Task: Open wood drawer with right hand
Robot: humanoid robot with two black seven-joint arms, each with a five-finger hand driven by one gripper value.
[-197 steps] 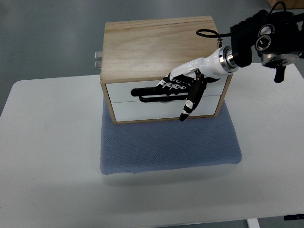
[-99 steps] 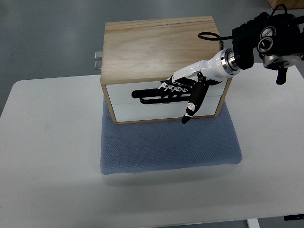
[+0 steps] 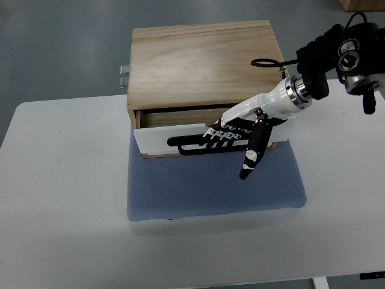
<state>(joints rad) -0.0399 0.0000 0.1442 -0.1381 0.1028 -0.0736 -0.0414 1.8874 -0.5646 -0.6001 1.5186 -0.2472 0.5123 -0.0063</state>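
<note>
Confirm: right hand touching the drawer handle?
Touching. The top view shows the right hand with fingers hooked over the black handle of the drawer, no gap between them; the drawer sits pulled partly out of the box.

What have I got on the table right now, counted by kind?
Wooden drawer box: 1
Pulled-out white drawer: 1
Black drawer handle: 1
Blue mat: 1
Robot hand, the right hand, fingers hooked on the handle: 1
Total: 5

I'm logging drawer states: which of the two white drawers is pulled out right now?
The upper drawer: its white front stands forward of the wooden box, a dark gap behind it, the right hand on its black handle. The lower drawer is hidden beneath it.
</note>
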